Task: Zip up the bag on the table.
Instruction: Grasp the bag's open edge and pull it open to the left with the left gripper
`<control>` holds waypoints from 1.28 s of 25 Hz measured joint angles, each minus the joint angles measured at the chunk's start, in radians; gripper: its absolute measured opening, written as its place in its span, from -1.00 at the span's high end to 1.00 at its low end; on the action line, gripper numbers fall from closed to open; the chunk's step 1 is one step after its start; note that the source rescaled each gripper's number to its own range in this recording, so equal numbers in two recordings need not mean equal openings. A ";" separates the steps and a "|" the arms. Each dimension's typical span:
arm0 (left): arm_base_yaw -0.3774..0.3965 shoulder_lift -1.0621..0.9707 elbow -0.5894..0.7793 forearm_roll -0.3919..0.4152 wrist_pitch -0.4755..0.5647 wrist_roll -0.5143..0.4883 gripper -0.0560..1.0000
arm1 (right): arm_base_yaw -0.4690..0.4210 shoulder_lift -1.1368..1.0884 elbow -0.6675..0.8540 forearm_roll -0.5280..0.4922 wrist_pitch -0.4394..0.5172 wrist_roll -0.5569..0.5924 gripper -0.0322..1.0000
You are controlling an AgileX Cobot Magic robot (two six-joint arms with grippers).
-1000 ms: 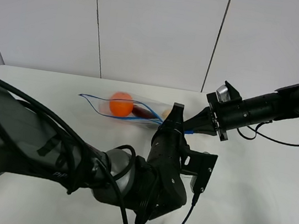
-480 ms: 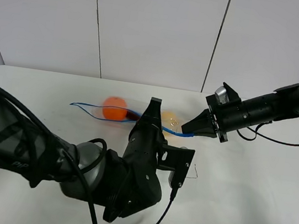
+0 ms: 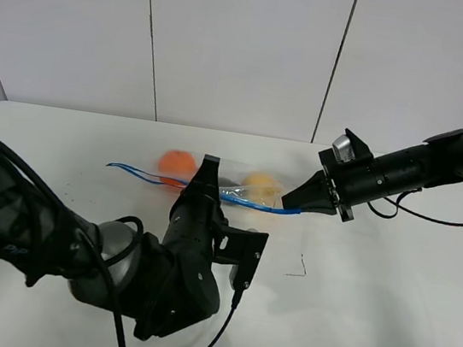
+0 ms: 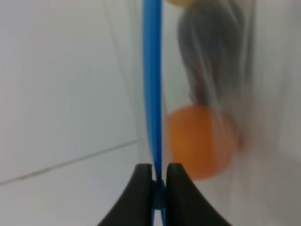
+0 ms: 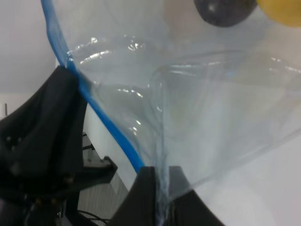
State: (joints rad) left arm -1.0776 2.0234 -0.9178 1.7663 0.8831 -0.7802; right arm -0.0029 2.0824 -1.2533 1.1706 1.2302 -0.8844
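The clear bag (image 3: 237,193) lies stretched over the white table (image 3: 387,290), its blue zip strip (image 3: 141,172) running along its near edge. Through the plastic I see an orange (image 3: 176,162), a yellow pear (image 3: 260,183) and a dark eggplant (image 4: 211,56). My left gripper (image 3: 207,168) is shut on the blue zip strip (image 4: 152,94) partway along it. In the left wrist view its black fingertips (image 4: 140,188) pinch the strip just beside the orange (image 4: 200,141). My right gripper (image 3: 304,199) is shut on the bag's right end, clear plastic (image 5: 188,117) bunching between its jaws.
White wall panels (image 3: 241,45) close off the back of the table. A small dark mark (image 3: 298,267) sits on the tabletop right of the left arm. Cables (image 3: 432,217) trail from the right arm.
My left gripper has slid leftward along the blue zip strip, from near the right gripper toward the orange. The right gripper has stayed in place, holding the bag's end.
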 joint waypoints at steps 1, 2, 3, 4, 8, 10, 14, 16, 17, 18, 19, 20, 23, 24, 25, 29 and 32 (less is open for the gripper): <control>0.009 -0.009 0.014 0.000 -0.002 -0.004 0.89 | 0.000 0.000 0.000 -0.001 0.000 0.000 0.94; 0.019 -0.020 0.026 0.000 -0.007 -0.005 0.89 | 0.000 0.000 0.000 -0.003 -0.001 0.000 0.94; 0.028 -0.031 0.035 0.001 -0.009 -0.006 0.89 | 0.000 0.000 0.000 -0.003 -0.002 0.000 0.94; 0.038 -0.038 0.044 0.001 -0.011 -0.007 0.89 | 0.000 0.000 0.000 -0.003 -0.002 0.000 0.94; 0.083 -0.056 0.063 0.001 -0.013 -0.008 0.89 | 0.000 0.000 0.000 -0.002 -0.006 0.000 0.94; 0.105 -0.059 0.069 0.001 -0.015 -0.008 0.89 | 0.000 0.000 0.000 -0.002 -0.008 0.000 0.94; 0.143 -0.062 0.075 -0.005 -0.015 -0.025 0.89 | 0.000 0.000 0.000 -0.001 -0.010 0.000 0.94; 0.163 -0.062 0.075 -0.010 -0.016 -0.030 0.89 | 0.000 0.000 0.000 -0.001 -0.010 0.000 0.94; 0.174 -0.062 0.075 -0.011 -0.016 -0.031 0.89 | 0.000 0.000 0.000 0.000 -0.010 0.000 0.94; 0.183 -0.062 0.075 -0.011 -0.017 -0.032 0.89 | 0.000 0.000 0.000 0.000 -0.010 0.000 0.94; 0.193 -0.062 0.075 -0.011 -0.018 -0.032 0.89 | 0.000 0.000 0.000 0.000 -0.010 0.000 0.94; 0.203 -0.062 0.075 -0.011 -0.018 -0.032 0.89 | 0.000 0.000 0.000 0.000 -0.011 0.000 0.94; 0.229 -0.062 0.075 -0.012 -0.018 -0.032 0.89 | 0.000 0.000 0.000 0.000 -0.011 0.000 0.94; 0.239 -0.062 0.075 -0.014 -0.019 -0.032 0.89 | 0.000 0.000 0.000 0.000 -0.011 0.000 0.94; 0.247 -0.062 0.075 -0.014 -0.019 -0.032 0.89 | 0.000 0.000 0.000 0.000 -0.011 0.000 0.94; 0.281 -0.062 0.075 -0.016 -0.020 -0.032 0.89 | 0.000 0.000 0.000 0.000 -0.012 0.000 0.94; 0.294 -0.062 0.075 -0.019 -0.019 -0.032 0.89 | 0.000 0.000 0.000 0.000 -0.012 0.000 0.94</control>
State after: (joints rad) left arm -0.7835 1.9615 -0.8424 1.7476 0.8636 -0.8121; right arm -0.0029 2.0824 -1.2533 1.1706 1.2181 -0.8844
